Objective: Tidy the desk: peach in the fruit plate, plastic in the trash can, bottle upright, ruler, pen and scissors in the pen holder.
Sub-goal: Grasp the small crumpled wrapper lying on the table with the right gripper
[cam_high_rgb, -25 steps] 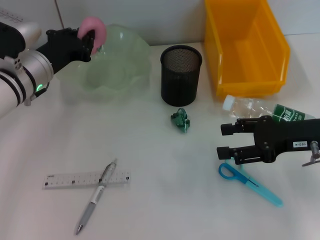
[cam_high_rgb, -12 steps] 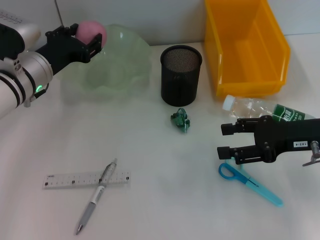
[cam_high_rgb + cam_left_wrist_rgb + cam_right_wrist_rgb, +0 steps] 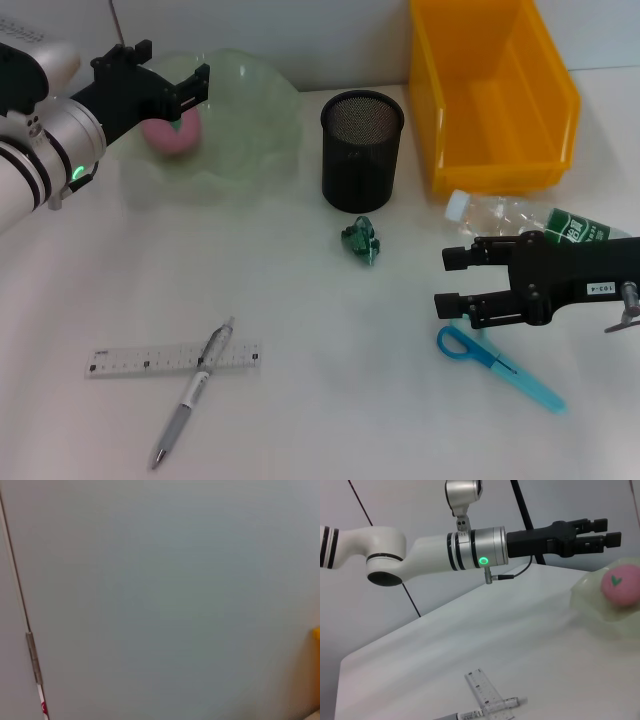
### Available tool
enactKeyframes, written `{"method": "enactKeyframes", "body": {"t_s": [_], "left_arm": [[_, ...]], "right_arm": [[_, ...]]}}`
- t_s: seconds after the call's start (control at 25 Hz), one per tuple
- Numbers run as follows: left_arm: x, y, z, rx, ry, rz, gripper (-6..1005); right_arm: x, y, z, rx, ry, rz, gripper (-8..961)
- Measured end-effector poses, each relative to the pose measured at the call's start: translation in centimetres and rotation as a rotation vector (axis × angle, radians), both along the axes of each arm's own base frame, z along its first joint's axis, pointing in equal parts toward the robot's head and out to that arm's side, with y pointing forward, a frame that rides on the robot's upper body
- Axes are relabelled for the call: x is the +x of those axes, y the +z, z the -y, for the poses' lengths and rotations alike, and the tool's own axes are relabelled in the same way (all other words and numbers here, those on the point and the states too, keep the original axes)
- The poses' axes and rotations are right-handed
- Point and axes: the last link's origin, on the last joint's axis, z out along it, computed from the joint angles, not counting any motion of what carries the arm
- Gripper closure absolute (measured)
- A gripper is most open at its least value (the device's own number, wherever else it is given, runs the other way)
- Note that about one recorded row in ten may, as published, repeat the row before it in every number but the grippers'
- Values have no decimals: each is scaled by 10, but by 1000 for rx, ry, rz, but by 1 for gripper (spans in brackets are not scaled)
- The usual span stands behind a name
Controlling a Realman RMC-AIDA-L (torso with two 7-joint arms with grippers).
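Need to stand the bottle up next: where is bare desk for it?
Bare desk lies between the crumpled green plastic and the clear ruler, and left of the blue scissors. It is crowded around the right gripper, the lying plastic bottle and the yellow bin.

Only illegible white characters on the bottle's green label [image 3: 575, 229].

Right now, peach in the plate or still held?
In the plate. The peach sits inside it, free; the left gripper is open above it.
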Motion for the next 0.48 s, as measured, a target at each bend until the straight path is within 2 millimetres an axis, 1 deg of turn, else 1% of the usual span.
{"method": "enactKeyframes", "body": {"t_s": [0.2,0.24,0.32,0.4,0.48], "left_arm": [[2,1,0,-4,3,35,184],[4,2,3,-17,-7,79,184],[8,7,10,-66,-54,156,184],[15,17,24,-165,-121,258,184],[24,30,35,-253,-183,295,184]], "right_arm": [[1,0,0,2,-3,1,162],[1,0,0,3,-3,1,162],[1,0,0,3,-3,1,162],[1,0,0,4,-3,1,162],[1,1,0,4,-3,1,162]]}}
